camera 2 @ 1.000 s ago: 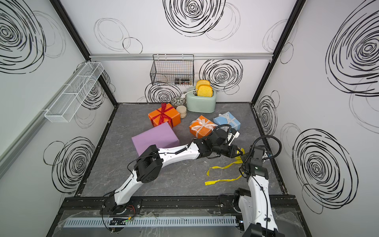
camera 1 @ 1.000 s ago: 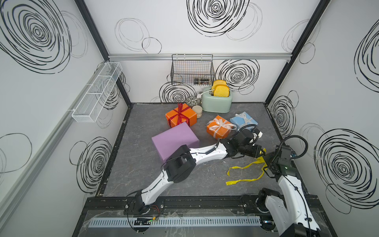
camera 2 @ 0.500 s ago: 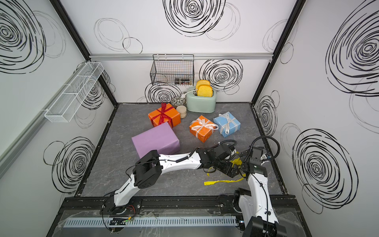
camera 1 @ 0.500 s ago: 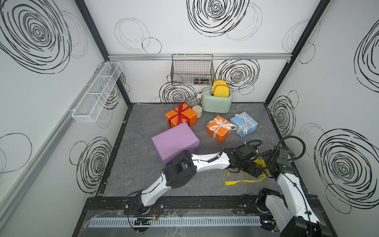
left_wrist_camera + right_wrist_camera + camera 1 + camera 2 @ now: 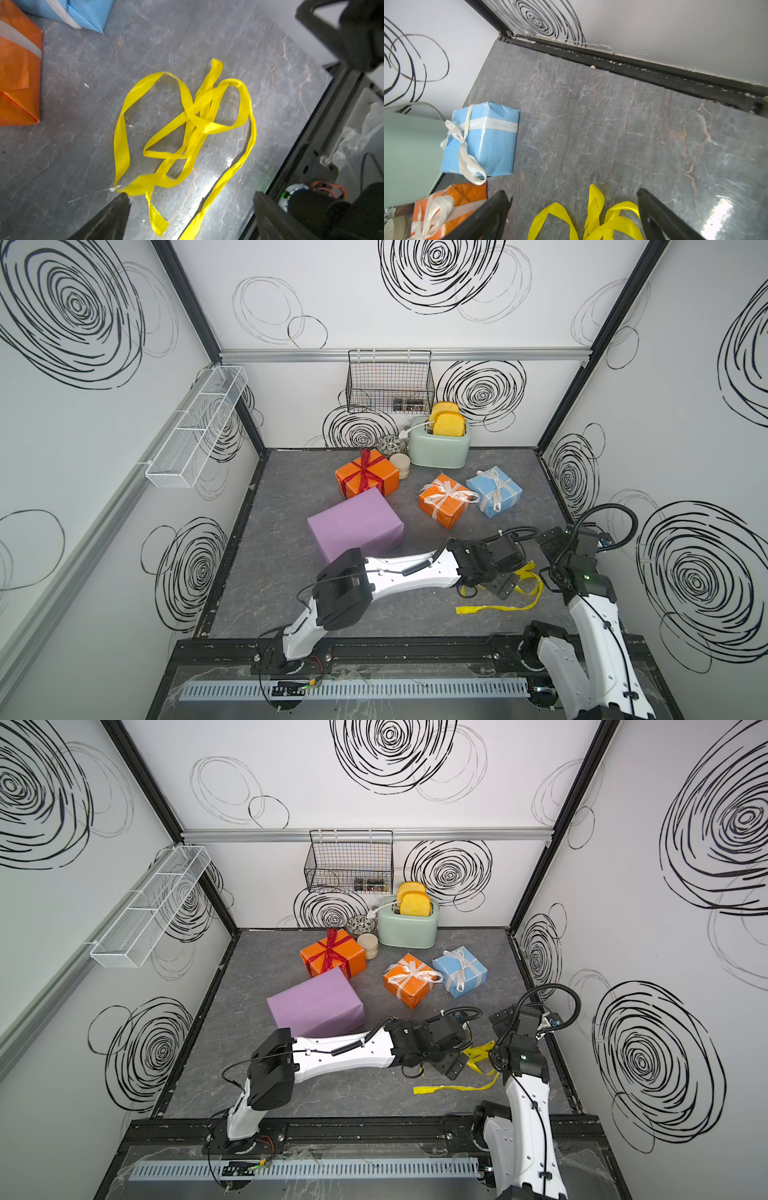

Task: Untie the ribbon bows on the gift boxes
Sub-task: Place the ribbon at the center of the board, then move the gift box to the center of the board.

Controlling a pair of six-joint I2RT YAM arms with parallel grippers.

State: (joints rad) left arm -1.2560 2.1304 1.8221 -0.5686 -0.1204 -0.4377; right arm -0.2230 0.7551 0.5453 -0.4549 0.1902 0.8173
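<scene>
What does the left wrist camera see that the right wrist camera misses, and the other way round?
Only the left wrist view shows the whole yellow ribbon lying loose in a tangle, and the right arm. Only the right wrist view shows the toaster and the white bow on the blue box. Both show some ribbon, the blue box, an orange box and the grey floor.

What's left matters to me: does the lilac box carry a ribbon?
No, the lilac box is bare; the yellow ribbon lies loose on the table.
</scene>
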